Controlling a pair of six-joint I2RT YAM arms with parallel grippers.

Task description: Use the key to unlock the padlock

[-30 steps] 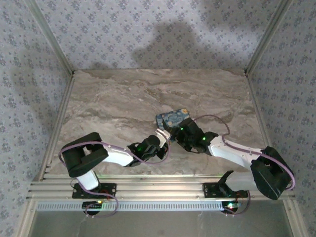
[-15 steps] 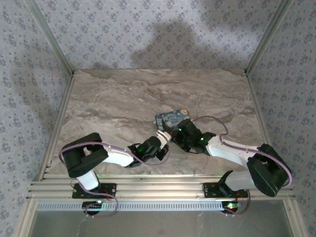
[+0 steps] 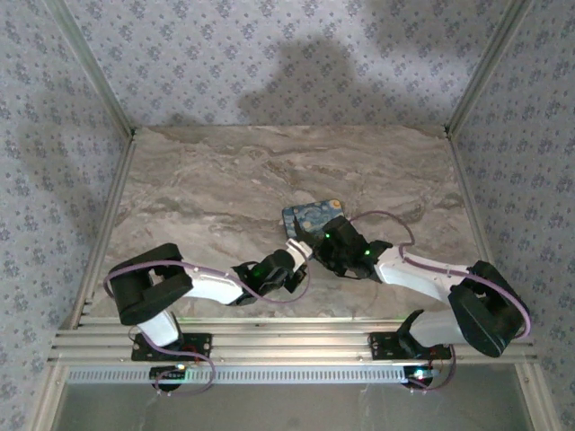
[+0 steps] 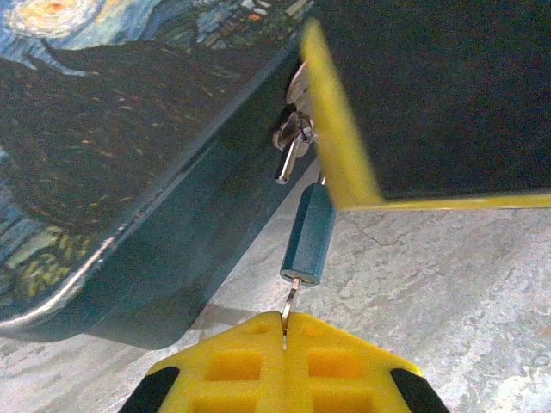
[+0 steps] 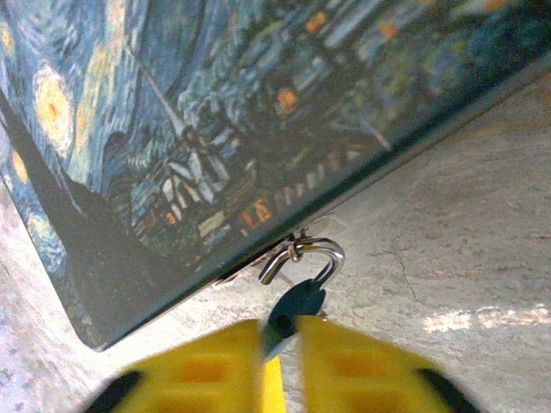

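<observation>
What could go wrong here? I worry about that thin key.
The slender key is pinched right at the fingertips of the left gripper; turning may slip or bend it. The right gripper grips just the end of the padlock, which hangs from the latch of the box, so it may twist away.

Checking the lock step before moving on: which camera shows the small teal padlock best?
Left wrist: the padlock hangs full-length from the starry box's hasp, the key in its base. Right wrist shows its shackle and upper body between the right claw's fingers. From the top it is too small to tell.
</observation>
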